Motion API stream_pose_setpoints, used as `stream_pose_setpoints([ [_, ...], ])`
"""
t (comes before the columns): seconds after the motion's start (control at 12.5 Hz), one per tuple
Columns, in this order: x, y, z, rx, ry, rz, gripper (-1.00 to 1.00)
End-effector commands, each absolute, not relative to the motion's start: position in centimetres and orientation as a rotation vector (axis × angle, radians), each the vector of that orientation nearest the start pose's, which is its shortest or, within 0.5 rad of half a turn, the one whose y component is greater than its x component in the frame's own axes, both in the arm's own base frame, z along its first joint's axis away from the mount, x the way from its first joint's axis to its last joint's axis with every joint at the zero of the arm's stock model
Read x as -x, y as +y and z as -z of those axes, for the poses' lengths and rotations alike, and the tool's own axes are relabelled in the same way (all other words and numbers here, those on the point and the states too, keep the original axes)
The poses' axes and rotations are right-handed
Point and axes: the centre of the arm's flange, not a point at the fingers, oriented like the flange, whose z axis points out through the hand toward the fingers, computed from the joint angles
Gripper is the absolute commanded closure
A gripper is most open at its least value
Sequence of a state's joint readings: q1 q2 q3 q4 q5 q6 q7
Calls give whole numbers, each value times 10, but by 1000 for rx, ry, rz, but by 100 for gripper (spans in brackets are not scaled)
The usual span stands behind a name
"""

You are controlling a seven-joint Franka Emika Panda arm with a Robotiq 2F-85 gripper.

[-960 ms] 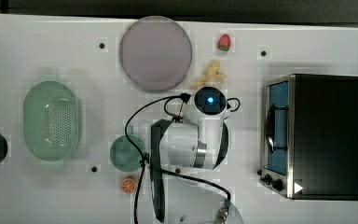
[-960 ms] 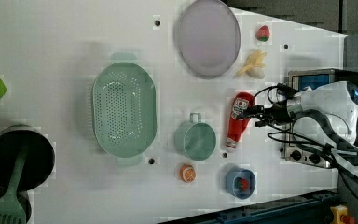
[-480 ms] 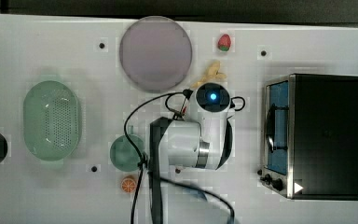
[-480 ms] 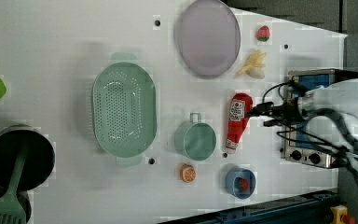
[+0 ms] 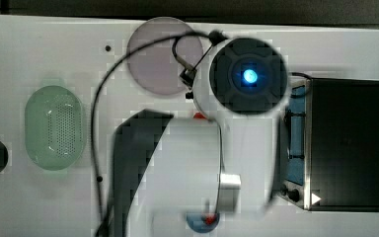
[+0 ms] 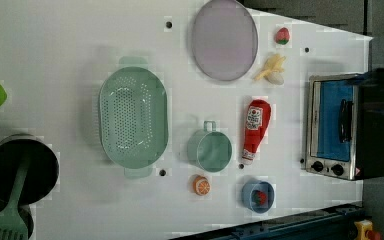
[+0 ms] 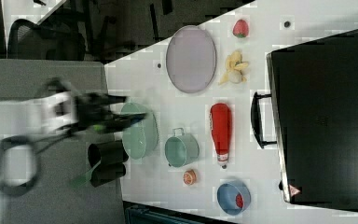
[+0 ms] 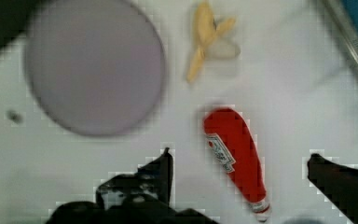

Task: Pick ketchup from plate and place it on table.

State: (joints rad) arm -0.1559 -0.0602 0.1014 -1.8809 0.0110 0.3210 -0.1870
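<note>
The ketchup (image 6: 255,131) is seen lying flat on the table (image 6: 70,45), apart from the bare plate (image 6: 224,39). The gripper (image 8: 240,172) is held above it, jaws apart and empty. Placement is judged incomplete; the gripper has already risen

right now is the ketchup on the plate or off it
Off it. The ketchup lies on its side on the white table, clear of the plate, which has nothing on it.

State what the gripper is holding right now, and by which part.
Nothing. In the wrist view the gripper is open, its fingers apart with no grip on the ketchup, which lies on the table beside the plate.
</note>
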Motion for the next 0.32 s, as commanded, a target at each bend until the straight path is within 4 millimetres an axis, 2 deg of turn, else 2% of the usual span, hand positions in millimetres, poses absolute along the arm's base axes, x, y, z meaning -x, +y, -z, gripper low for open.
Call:
stream_pose_setpoints([
  [0.08, -526, -22, -560, 2841, 1372, -76, -100],
  [0.16, -527, -21, -570, 2837, 1366, -46, -100],
  [0.32, -528, -21, -577, 2833, 1362, -19, -100],
])
